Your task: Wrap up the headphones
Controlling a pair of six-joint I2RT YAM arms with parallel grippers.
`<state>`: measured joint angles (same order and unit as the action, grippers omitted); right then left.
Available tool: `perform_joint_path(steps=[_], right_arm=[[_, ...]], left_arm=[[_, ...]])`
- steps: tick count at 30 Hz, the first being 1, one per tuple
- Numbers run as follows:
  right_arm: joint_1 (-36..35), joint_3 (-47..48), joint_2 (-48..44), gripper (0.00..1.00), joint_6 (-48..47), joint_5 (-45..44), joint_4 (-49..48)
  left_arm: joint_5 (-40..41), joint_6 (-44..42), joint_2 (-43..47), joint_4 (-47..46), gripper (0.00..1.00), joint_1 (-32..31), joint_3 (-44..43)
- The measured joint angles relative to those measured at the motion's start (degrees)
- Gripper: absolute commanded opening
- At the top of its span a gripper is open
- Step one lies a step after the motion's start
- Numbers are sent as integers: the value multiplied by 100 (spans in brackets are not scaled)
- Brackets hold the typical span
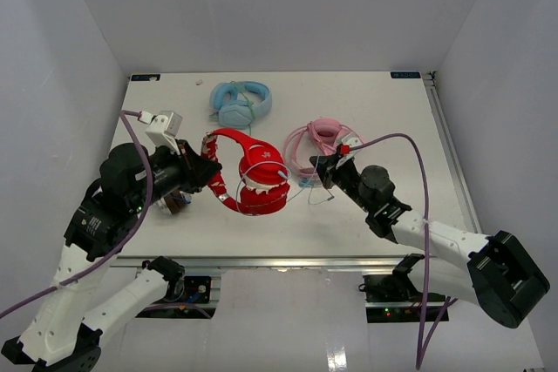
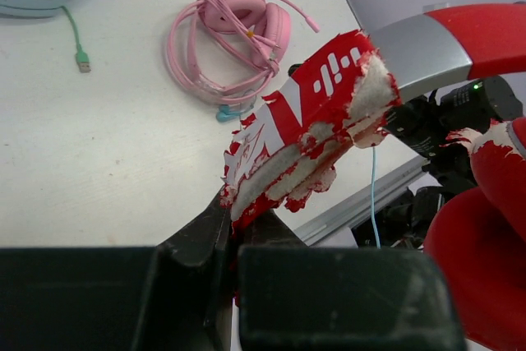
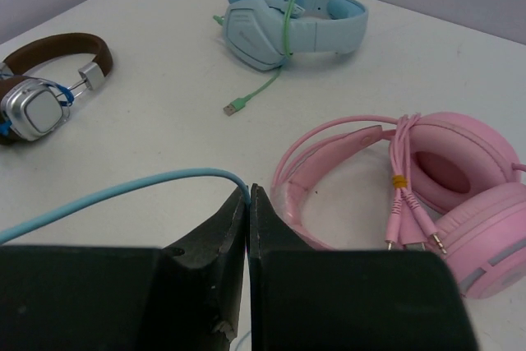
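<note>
The red headphones (image 1: 253, 176) hang in the air above the table, their headband padding torn and showing whitish foam (image 2: 329, 113). My left gripper (image 1: 209, 172) is shut on the frayed end of that headband (image 2: 238, 207), at the headphones' left side. The thin pale blue cable (image 3: 123, 191) runs from the headphones to my right gripper (image 1: 323, 169), which is shut on it (image 3: 248, 195) just right of the red earcups. In the left wrist view the cable (image 2: 374, 195) hangs down past the table's edge.
Pink headphones (image 1: 316, 145) with a bundled cord lie right beside my right gripper. Light-blue headphones (image 1: 240, 102) with a green cable sit at the back. Brown and silver headphones (image 3: 45, 80) lie under my left arm (image 1: 177, 202). White walls enclose the table.
</note>
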<state>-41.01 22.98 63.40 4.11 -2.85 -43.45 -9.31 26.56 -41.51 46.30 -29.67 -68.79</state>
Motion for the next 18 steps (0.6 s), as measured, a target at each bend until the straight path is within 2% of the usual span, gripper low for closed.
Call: perform_joint_path(steps=[4,8,18], right_arm=[[278,161,-57,8,25,61,353],[453,301,17,8,58,152,583],[579,769,432,8,108,542,922]], left_arm=[[129,-61,32,46,0,0,-29],[-95,-147,83,3,0,0,-35],[-1913,-491,61,-379,0,3,5]])
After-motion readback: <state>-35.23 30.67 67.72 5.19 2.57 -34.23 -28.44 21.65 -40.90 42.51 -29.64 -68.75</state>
